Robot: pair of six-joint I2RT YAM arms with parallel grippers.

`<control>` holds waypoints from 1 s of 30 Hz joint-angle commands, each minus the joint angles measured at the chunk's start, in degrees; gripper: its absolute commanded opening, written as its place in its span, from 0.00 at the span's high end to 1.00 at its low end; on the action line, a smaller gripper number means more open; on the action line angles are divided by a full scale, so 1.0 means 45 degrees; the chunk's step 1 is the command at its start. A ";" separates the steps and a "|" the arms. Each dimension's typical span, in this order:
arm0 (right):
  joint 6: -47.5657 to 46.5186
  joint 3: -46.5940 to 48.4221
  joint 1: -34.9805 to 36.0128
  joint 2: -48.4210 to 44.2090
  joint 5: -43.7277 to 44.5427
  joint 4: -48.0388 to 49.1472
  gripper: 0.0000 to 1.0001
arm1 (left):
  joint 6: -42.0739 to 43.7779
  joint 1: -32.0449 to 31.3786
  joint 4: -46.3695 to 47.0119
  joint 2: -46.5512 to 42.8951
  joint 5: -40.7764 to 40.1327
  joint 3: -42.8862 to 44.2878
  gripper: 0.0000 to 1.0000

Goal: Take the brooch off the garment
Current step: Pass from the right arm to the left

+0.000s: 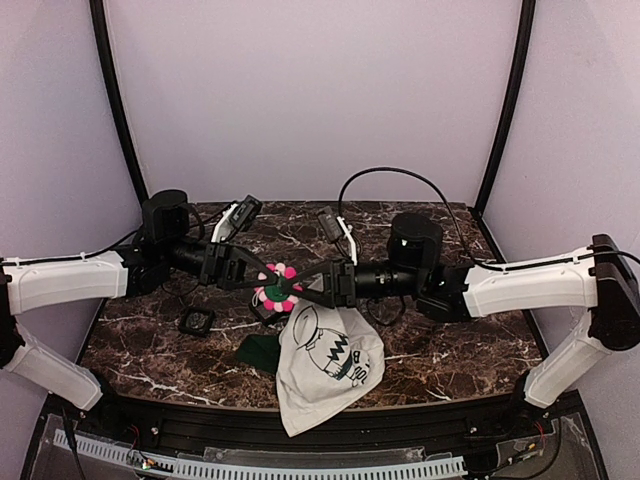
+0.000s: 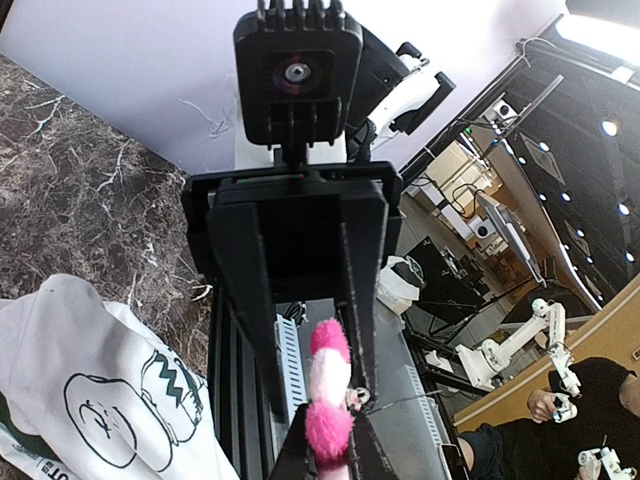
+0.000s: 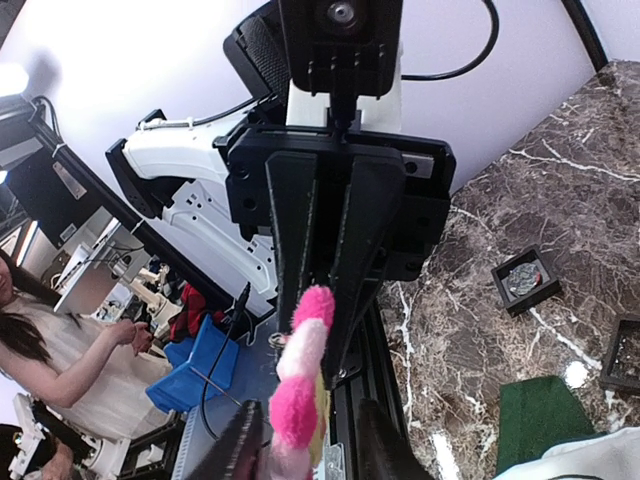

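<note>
Because brooch (image 1: pixel 278 287) is a round flower, it shows no real long axis from top; face w/ pink + white petals and green centre points up twd top cam. Both wrist cams catch it edge-on, a thin pink/white strip running from one pincer twd the other, i.e. roughly left-right across table (image 1: pixel 450 340). It's held up mid-table btwn my 2 pincers, just up-left of shirt (image 1: pixel 325 365) in top view; can't tell if it touches cloth.

L pincer (image 1: pixel 266 284): in from left, jaws together, clamped on brooch's edge; fingertips squeeze a pink petal in L wrist view.

R pincer (image 1: pixel 304 291): in from right, nose-to-nose w/ L one, jaws partly apart, one on either side of strip. Gap shows beside one finger; other finger sits right by petals, contact can't be told.

Shirt lies crumpled at front of table, print up, near end over front edge.

Count: 1 brooch, 1 shirt, 2 pincers, 2 small black frames (image 3: pixel 527 280) in R wrist view, both seen from top, 1 partly hidden by brooch.
</note>
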 commanded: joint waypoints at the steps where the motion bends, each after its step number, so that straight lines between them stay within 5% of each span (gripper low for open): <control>1: -0.0331 -0.0519 -0.0164 -0.0894 0.0225 0.0322 0.54 | -0.0234 0.0011 0.0439 -0.0106 0.0295 -0.0073 0.99; 5: -0.0860 -0.0911 -0.0086 -0.1376 0.0622 -0.0135 0.38 | -0.0072 0.0091 0.0086 -0.0096 0.0261 0.0008 0.99; 13: -0.1691 -0.0073 0.0455 -0.0867 0.0804 -0.1257 0.27 | 0.0285 0.0095 -0.0418 0.0005 0.0301 0.0137 0.99; 30: -0.1047 0.0752 0.0558 0.0443 0.0009 -0.0202 0.59 | 0.0642 -0.0002 -0.0781 -0.0214 0.0411 0.0155 0.99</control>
